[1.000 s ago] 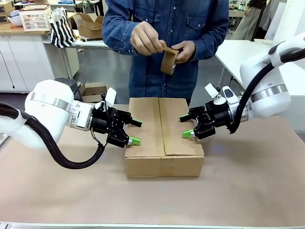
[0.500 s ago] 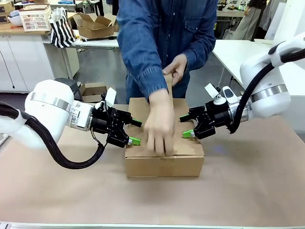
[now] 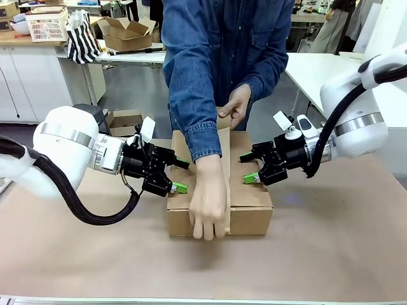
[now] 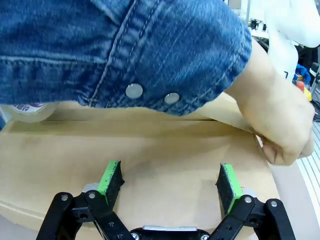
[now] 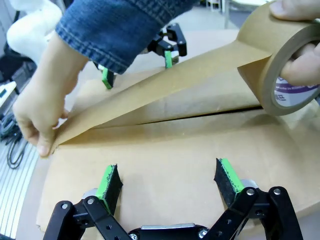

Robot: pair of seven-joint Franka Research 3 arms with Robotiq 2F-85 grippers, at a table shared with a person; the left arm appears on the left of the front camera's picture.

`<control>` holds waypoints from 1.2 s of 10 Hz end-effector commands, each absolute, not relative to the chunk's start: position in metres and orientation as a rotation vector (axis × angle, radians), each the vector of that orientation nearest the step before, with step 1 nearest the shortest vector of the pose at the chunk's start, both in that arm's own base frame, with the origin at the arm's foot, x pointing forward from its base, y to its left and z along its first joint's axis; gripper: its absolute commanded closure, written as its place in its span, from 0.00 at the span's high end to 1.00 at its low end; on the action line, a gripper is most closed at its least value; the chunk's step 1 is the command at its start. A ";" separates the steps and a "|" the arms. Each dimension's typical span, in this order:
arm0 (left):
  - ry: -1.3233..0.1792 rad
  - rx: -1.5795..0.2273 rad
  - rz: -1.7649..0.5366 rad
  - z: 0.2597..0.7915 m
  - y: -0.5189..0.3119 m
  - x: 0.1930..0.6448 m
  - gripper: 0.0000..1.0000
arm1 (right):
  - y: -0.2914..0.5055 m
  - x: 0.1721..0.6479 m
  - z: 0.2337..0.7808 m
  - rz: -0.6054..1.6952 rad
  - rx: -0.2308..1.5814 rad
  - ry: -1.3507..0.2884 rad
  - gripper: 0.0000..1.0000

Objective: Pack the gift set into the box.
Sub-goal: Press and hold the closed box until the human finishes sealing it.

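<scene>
1. The left gripper (image 3: 179, 175) sits at the left edge of the large brown corrugated cardboard box (image 3: 248, 210), its jaws spread wide and holding nothing. In the left wrist view its green pads (image 4: 110, 178) hover just over the left flap, and a denim sleeve (image 4: 125, 50) crosses close above them.

2. The box stands in the middle of the table (image 3: 331, 254) between the two arms, with its flaps folded shut. The gift set is not visible; presumably it is already inside.

3. The person at the far side is taping the closed box. One hand (image 3: 208, 206) presses the end of a brown paper tape strip (image 5: 165, 87) over the near edge of the box. The other hand (image 3: 234, 105) holds the tape roll (image 5: 285, 75) above the far edge.

4. The strip runs near to far, along the centre seam (image 5: 200, 117) where the flaps meet. That seam is the line the next move likely depends on. It lies between the two grippers, about equally near to each, and the person's hands are on it.

5. The right gripper (image 3: 247, 168) sits at the right edge of the box, jaws likewise spread and empty, pads (image 5: 227, 180) over the right flap.

6. Judged from this, packing looks all but done. The arms seem only to steady the flaps while the tape is laid down.
</scene>
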State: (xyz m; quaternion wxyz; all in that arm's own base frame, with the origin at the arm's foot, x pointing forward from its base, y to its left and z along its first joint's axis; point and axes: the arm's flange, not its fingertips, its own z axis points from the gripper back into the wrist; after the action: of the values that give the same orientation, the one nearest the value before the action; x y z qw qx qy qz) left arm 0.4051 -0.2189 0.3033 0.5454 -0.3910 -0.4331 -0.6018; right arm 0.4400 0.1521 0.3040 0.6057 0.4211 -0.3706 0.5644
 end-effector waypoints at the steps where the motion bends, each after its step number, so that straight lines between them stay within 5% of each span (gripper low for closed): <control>1: -1.033 -0.919 -1.438 0.303 -0.218 0.404 1.00 | 0.152 0.437 0.302 1.306 0.971 -0.855 1.00; 12: -1.033 -0.919 -1.438 0.303 -0.218 0.404 1.00 | 0.152 0.437 0.302 1.306 0.971 -0.855 1.00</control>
State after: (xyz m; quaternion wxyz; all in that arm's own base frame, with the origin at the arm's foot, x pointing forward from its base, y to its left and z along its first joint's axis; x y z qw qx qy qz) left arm 0.4055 -0.2186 0.3035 0.5454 -0.3907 -0.4335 -0.6016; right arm 0.4400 0.1521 0.3041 0.6057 0.4210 -0.3706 0.5644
